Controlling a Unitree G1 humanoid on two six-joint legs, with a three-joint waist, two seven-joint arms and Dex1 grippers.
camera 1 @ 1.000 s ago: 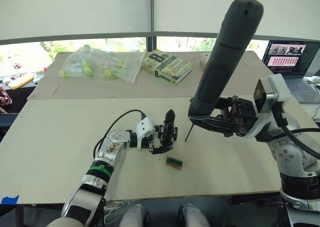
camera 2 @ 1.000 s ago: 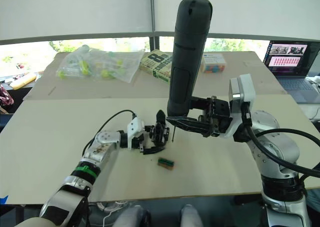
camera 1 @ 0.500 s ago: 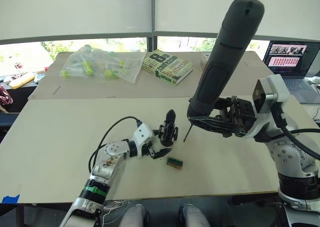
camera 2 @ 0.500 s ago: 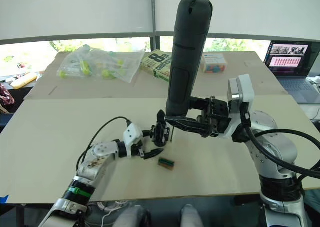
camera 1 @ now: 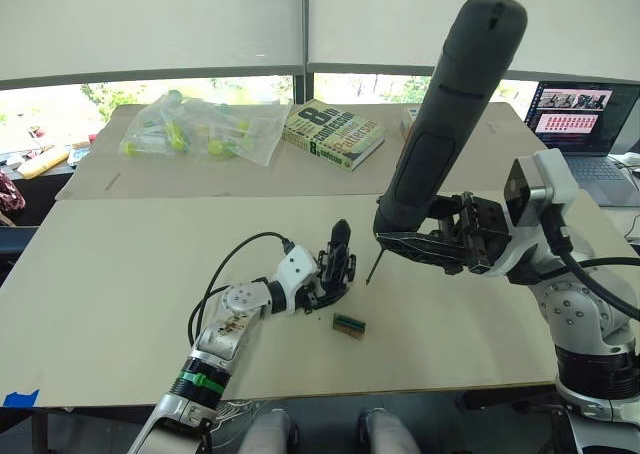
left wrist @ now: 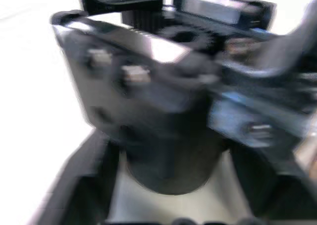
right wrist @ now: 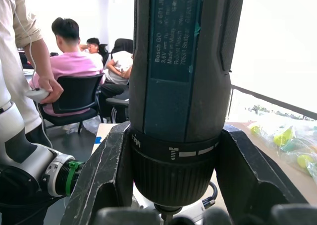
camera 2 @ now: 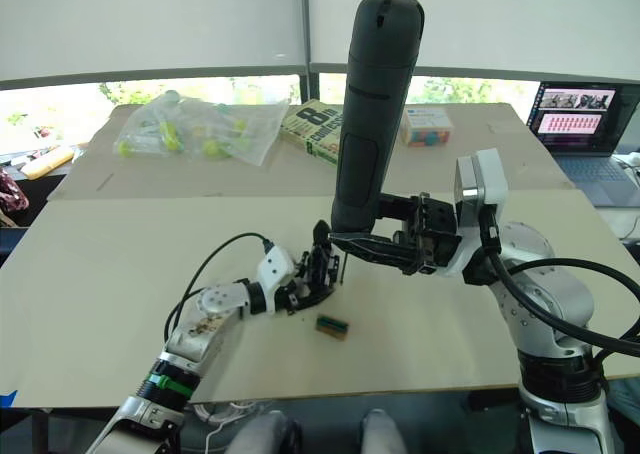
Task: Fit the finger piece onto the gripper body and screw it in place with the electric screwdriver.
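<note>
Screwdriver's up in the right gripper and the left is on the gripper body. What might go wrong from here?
The electric screwdriver stands tall above the right gripper, so it may tilt as it descends. Its bit hangs beside the gripper body, close to the left gripper; a collision could knock the body over.

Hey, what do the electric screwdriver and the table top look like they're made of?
The electric screwdriver: matte black plastic or rubbery casing, dull with soft highlights; its thin bit looks like metal. The table top: pale beige board, flat and unglossy, probably laminate or painted wood.

I see the gripper body (camera 1: 338, 264) upright mid-counter; the black screwdriver (camera 1: 445, 114) tilts upright, bit just beside it.
</note>
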